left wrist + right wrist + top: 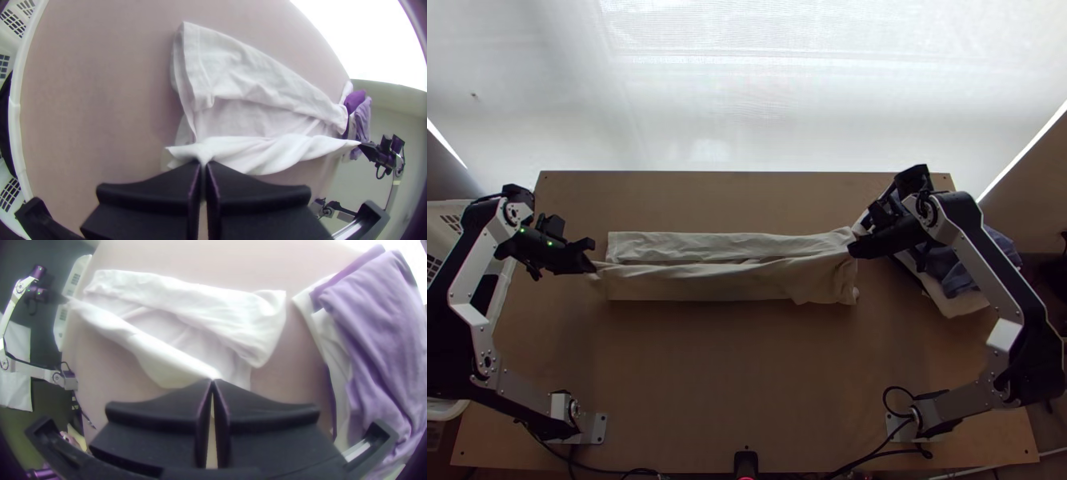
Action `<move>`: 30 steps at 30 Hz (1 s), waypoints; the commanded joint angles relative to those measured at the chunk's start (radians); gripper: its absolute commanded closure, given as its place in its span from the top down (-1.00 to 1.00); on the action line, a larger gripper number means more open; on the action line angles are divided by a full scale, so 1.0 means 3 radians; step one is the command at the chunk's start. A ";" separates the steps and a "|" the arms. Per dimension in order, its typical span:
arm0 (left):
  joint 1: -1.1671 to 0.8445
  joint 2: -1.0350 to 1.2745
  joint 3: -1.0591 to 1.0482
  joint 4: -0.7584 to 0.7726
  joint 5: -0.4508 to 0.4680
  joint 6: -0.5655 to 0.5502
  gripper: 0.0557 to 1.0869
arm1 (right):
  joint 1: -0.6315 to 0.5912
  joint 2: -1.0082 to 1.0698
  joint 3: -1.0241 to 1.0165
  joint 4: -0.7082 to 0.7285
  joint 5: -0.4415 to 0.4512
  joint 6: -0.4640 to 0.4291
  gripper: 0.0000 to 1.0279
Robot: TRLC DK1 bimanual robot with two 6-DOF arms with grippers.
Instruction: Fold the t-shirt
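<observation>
The pale t-shirt (723, 282) lies as a long strip across the table's middle, both long sides turned inward. At its left end my left gripper (589, 260) holds the near edge; the left wrist view has that gripper (203, 163) shut on a pinch of the cloth (262, 153). At the opposite end my right gripper (855, 244) grips the same near edge, and in the right wrist view the gripper (212, 381) is shut on the shirt (164, 362). Between the two grippers the near flap is stretched and partly lifted. The far flap (249, 71) lies flat, slightly wrinkled.
A stack of folded cloths, purple-blue (951, 260) and white, lies at the table's right, partly beneath the right arm. A white basket (503, 296) stands at the left edge. Bare wood (747, 376) spreads out on the near side of the shirt.
</observation>
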 commanded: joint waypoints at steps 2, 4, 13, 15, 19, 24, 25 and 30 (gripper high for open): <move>-0.0111 0.0230 0.0333 0.0080 0.0003 -0.0272 -0.93 | -0.0008 0.0220 0.0278 0.0015 0.0007 0.0015 -0.94; -0.0152 0.0291 0.0425 0.0121 0.0003 -0.0359 -0.93 | -0.0013 0.0261 0.0334 0.0020 0.0012 0.0015 -0.94; -0.0249 0.0557 0.0824 0.0183 0.0003 -0.0543 -0.93 | -0.0018 0.0434 0.0543 0.0030 0.0043 0.0020 -0.94; -0.0264 0.0577 0.0865 0.0183 0.0003 -0.0553 -0.93 | -0.0018 0.0450 0.0559 0.0030 0.0043 0.0020 -0.94; -0.0290 0.0582 0.0880 0.0162 0.0003 -0.0553 -0.93 | -0.0018 0.0470 0.0543 0.0030 0.0048 0.0025 -0.94; -0.0295 0.0639 0.0870 0.0116 0.0003 -0.0579 -0.93 | -0.0003 0.0516 0.0523 0.0066 0.0058 0.0041 -0.94; -0.0295 0.0644 0.0865 0.0111 0.0003 -0.0584 -0.93 | 0.0002 0.0521 0.0523 0.0076 0.0068 0.0046 -0.94; -0.0315 0.0659 0.0844 0.0085 -0.0003 -0.0573 -0.93 | 0.0038 0.0572 0.0523 0.0148 0.0171 0.0046 -0.94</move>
